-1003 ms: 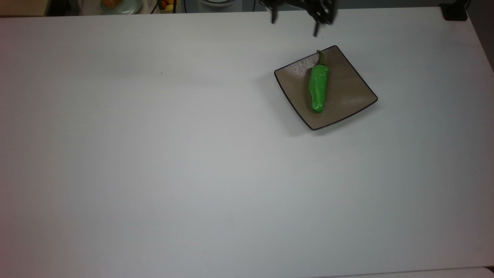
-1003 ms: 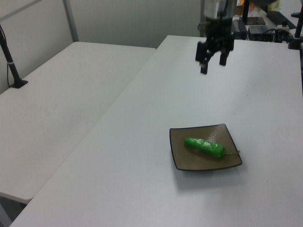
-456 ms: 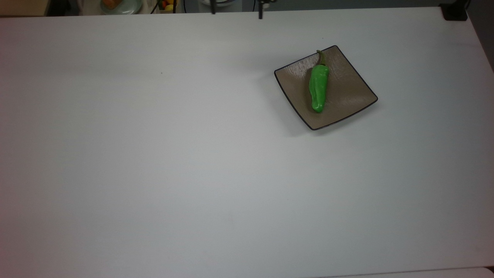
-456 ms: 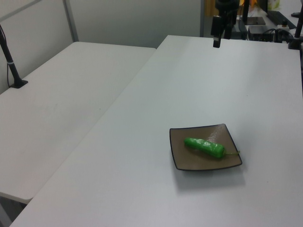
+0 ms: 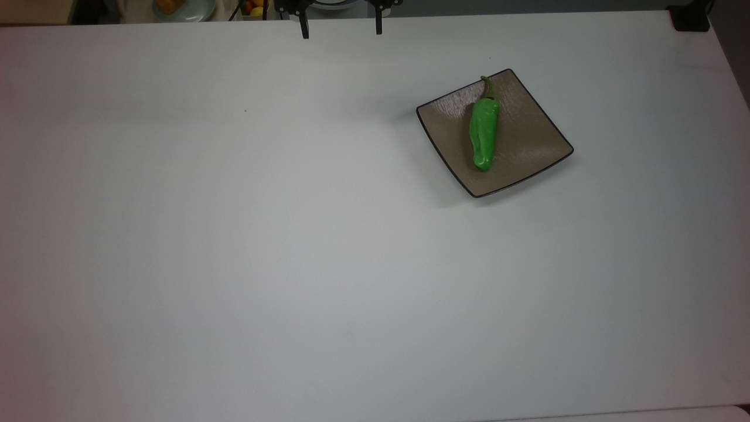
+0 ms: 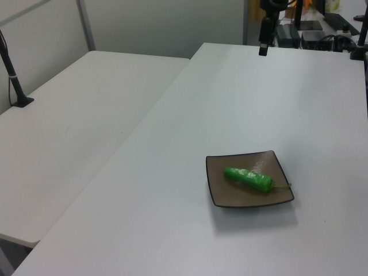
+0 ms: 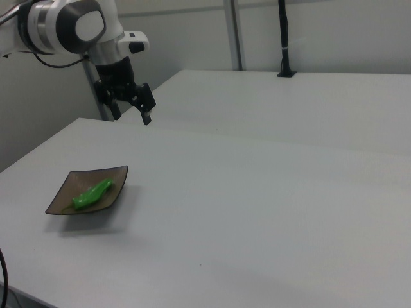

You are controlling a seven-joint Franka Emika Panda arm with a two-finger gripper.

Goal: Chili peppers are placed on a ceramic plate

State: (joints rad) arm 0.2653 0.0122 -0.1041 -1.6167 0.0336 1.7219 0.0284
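Even, diffuse overhead light in all three views, moderately bright, no hard glare; the white table (image 5: pixel 293 234) goes slightly grey and pinkish toward the top view's left and right edges, mild vignetting. The ceramic plate (image 5: pixel 521 140) casts a soft shadow toward the top view's lower left and, in the left view, below its near edge (image 6: pixel 247 210); the chili pepper carries small specular highlights. Focus is soft overall with some noise, background clutter along the top view's upper edge is dim and indistinct, and the gripper (image 7: pixel 131 110) reads as a dark low-detail shape.
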